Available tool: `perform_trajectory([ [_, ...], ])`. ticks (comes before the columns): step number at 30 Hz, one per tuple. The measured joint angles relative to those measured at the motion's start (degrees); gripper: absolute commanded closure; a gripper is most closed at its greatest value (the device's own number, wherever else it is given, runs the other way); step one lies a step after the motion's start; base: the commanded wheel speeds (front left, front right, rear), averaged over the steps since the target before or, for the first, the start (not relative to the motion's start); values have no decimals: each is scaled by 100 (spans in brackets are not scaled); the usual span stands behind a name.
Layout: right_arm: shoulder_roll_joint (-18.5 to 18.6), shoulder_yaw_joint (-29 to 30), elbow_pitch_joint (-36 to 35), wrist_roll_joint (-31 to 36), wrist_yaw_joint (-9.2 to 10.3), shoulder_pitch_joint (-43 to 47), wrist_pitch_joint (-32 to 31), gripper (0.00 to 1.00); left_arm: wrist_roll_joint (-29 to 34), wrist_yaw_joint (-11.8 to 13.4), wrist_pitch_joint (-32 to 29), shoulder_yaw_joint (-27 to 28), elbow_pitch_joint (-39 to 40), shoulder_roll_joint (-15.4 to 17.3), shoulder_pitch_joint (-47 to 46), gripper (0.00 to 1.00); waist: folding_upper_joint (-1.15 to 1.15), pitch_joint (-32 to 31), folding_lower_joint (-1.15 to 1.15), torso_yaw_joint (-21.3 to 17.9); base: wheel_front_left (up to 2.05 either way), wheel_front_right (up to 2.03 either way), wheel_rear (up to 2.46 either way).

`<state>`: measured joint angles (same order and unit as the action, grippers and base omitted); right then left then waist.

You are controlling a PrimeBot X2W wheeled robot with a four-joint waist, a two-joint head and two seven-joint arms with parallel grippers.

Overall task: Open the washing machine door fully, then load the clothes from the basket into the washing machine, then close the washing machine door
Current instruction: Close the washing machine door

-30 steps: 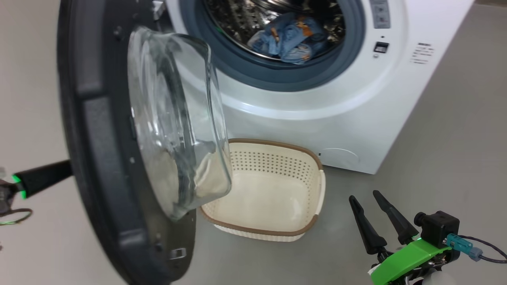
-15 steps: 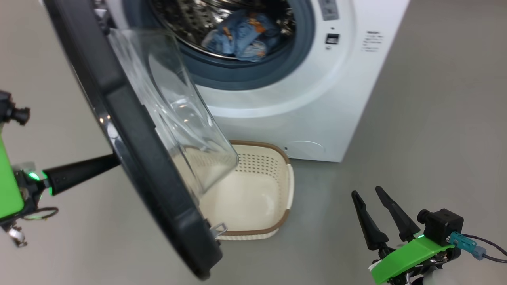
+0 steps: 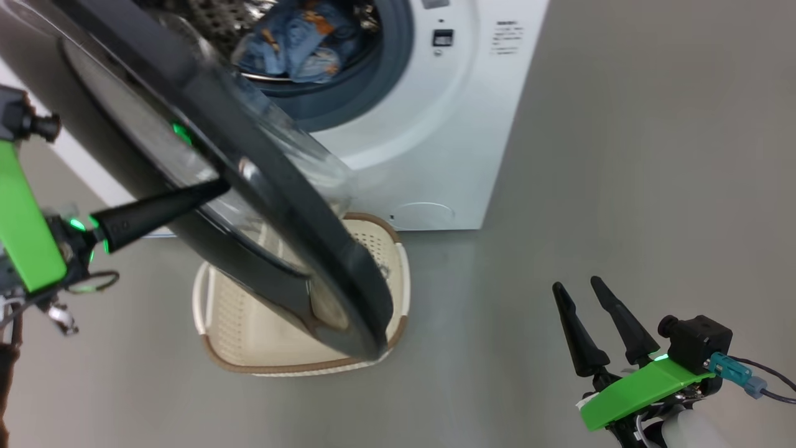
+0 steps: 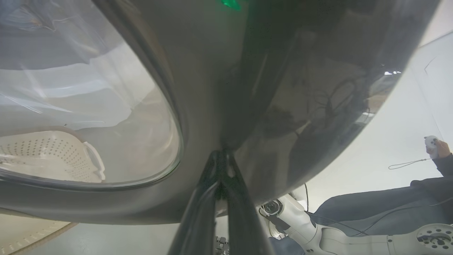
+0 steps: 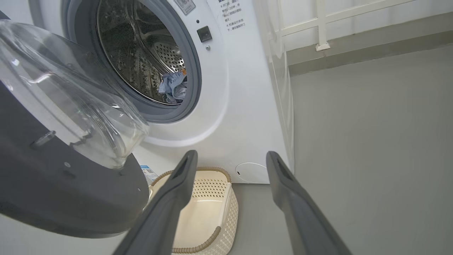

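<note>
The washing machine [image 3: 448, 143] is white, and the blue printed clothes [image 3: 292, 43] lie in its steel drum, also visible from the right wrist as clothes [image 5: 173, 86]. The washing machine door [image 3: 261, 205], black-rimmed with a glass bowl, stands half swung in front of the opening and over the basket [image 3: 401, 280], which looks empty. My left gripper [image 3: 219, 185] is shut, its tips against the door's glossy outer face [image 4: 318, 71]. My right gripper [image 3: 576, 285] hangs open and empty at the lower right, well away from the machine.
Bare grey floor [image 3: 622, 186] stretches to the right of the machine. A round cap [image 3: 423, 214] sits low on its front. In the left wrist view a person's hand [image 4: 433, 145] holds a white controller beside a dark-trousered leg [image 4: 371, 209]. A white railing [image 5: 318, 24] stands behind.
The head camera has turned, shifting the whole picture left. The door has swung towards the machine, its outer face now showing, with my left gripper pressed on it. The right gripper has moved too.
</note>
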<state>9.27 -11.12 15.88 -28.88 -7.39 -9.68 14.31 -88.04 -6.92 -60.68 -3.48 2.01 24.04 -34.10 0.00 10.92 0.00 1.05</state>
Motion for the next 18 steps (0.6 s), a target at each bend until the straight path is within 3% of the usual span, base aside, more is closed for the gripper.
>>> perform_trajectory([
  [10, -43, 67, -21, 0, 0, -119, 0, 0, 204, -15, 524, -52, -415, -204, -475, 100, 0, 188, 0, -375, 0, 0, 0],
  [18, -77, 100, -20, 1, 0, -121, 0, 0, 211, -15, 736, -130, -592, -241, -604, 100, 0, 208, 0, -394, 0, 0, 0],
])
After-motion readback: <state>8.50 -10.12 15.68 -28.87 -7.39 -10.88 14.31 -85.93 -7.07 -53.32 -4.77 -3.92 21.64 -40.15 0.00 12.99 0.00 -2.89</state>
